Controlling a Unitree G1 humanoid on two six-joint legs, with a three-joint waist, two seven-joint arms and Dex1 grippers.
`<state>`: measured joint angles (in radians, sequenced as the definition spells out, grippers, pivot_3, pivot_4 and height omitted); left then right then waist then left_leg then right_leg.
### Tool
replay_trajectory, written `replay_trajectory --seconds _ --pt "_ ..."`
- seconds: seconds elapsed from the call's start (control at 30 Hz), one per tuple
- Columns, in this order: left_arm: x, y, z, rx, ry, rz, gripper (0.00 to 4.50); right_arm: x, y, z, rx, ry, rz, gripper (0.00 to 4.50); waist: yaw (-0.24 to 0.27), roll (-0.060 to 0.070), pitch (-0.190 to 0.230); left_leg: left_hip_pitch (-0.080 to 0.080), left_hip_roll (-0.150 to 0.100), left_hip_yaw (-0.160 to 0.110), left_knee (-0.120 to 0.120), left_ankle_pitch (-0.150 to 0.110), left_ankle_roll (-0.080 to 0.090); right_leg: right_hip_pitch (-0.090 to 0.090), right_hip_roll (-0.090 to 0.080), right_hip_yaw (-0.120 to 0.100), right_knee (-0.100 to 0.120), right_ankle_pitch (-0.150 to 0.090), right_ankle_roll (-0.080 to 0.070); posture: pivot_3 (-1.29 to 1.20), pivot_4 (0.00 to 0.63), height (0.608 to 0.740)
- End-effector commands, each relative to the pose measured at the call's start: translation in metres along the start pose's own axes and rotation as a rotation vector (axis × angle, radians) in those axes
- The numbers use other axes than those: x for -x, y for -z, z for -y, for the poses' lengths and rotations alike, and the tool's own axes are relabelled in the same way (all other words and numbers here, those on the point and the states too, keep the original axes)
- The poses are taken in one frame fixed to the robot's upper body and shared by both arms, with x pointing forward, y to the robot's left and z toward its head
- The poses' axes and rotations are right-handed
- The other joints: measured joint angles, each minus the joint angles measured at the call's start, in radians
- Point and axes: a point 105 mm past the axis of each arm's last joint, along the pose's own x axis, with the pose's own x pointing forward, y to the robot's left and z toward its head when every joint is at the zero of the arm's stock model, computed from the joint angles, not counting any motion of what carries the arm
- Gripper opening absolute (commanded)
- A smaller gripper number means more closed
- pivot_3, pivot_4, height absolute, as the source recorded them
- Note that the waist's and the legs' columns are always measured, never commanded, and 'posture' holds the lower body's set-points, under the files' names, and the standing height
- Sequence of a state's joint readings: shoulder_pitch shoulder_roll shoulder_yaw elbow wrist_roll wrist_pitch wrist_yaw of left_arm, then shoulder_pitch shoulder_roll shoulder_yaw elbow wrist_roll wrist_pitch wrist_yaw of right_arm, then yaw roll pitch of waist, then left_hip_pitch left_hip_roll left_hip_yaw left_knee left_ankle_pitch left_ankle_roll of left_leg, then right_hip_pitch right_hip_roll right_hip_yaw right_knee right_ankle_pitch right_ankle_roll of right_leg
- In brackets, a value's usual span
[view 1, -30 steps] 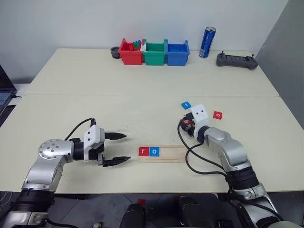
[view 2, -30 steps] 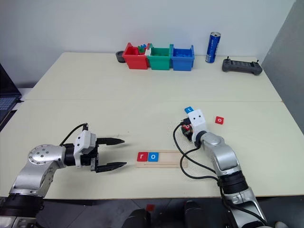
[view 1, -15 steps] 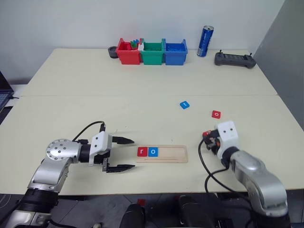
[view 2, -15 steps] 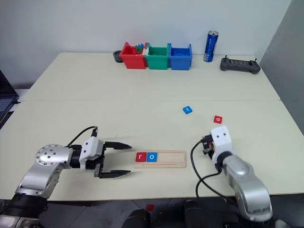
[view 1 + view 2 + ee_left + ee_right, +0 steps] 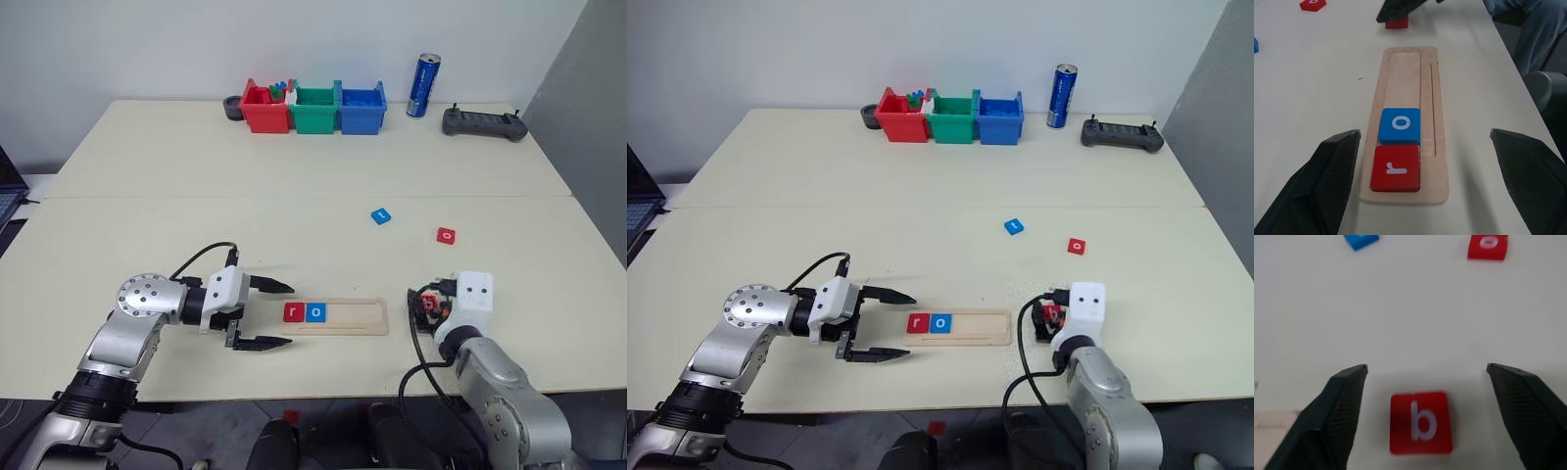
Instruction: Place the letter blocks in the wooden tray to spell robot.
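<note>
Red b block (image 5: pixel 1421 422) between open right claw (image 5: pixel 1422 416) fingers.

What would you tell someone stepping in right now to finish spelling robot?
Left gripper: open, empty, beside the wooden tray's left end.
Right gripper: open, the red b tile lying on the table between its fingers, off the tray's right end.
Done: red r and blue o sit in the tray.
Left: b, then the red o tile, then the blue tile, both loose farther back.
</note>
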<state>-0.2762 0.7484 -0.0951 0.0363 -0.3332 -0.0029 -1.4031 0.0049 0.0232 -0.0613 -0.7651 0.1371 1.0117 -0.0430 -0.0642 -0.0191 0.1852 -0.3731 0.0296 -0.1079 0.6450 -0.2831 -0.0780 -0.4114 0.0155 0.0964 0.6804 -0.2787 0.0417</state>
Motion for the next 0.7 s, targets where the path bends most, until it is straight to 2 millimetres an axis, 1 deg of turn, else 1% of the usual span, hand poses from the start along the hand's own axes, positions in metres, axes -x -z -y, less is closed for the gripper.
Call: replay_trajectory --seconds 0.03,0.13,0.2,0.27,0.33,0.43,0.53,0.7 --pt "-0.002 -0.011 0.0 -0.035 -0.007 0.013 4.5 0.005 -0.034 -0.002 0.092 -0.114 0.131 4.48 0.0 0.0 0.0 0.0 0.0 0.0 0.0 0.0 0.0 0.0 0.0 0.0 0.0 0.0 0.0 0.0 0.15 0.74" --pt "-0.006 -0.017 0.0 -0.038 -0.008 0.017 4.5 0.006 -0.046 -0.007 0.239 -0.351 0.15 4.48 0.0 0.001 0.0 0.0 0.0 0.0 0.0 0.0 0.0 0.0 0.0 0.0 0.0 0.0 0.0 0.0 0.15 0.74" --pt "-0.009 -0.021 0.0 -0.04 -0.01 0.021 4.5 0.009 -0.049 -0.007 0.311 -0.476 0.14 4.48 0.0 0.0 0.0 0.0 0.0 0.0 0.0 0.0 0.0 0.001 0.0 0.0 -0.001 0.0 0.0 0.0 0.15 0.74" --pt "-0.01 -0.024 -0.001 -0.039 -0.013 0.024 4.5 0.015 -0.043 -0.008 0.406 -0.623 0.09 4.48 0.001 0.0 0.0 0.001 0.0 0.0 0.0 0.0 0.0 0.001 0.0 0.0 0.0 0.0 0.0 0.0 0.15 0.74" --pt "-0.011 -0.025 -0.001 -0.041 -0.013 0.019 4.5 0.018 -0.027 -0.002 0.526 -0.757 -0.018 4.48 0.002 0.0 0.0 0.001 0.0 0.0 0.0 0.0 0.0 0.001 0.0 0.0 0.0 0.0 0.0 0.0 0.15 0.74" --pt "-0.011 -0.024 -0.001 -0.042 -0.015 0.013 4.5 0.017 -0.014 0.007 0.626 -0.84 -0.108 4.48 0.003 0.0 0.001 0.002 -0.001 0.001 0.001 0.0 0.001 0.003 0.0 0.0 -0.001 0.0 0.0 0.0 0.15 0.74" --pt "-0.01 -0.023 0.0 -0.041 -0.017 0.011 4.5 0.012 -0.003 0.013 0.703 -0.883 -0.163 4.48 0.003 0.0 0.001 0.003 -0.001 0.001 0.0 0.0 0.001 0.003 0.0 0.0 0.0 0.0 0.0 0.0 0.15 0.74" --pt "-0.007 -0.019 0.004 -0.034 -0.012 0.006 4.5 0.0 0.003 0.018 0.739 -0.922 -0.196 4.48 0.003 -0.001 0.001 0.003 -0.001 0.001 0.001 0.0 0.001 0.003 0.0 0.001 0.0 0.0 -0.001 0.0 0.15 0.74"
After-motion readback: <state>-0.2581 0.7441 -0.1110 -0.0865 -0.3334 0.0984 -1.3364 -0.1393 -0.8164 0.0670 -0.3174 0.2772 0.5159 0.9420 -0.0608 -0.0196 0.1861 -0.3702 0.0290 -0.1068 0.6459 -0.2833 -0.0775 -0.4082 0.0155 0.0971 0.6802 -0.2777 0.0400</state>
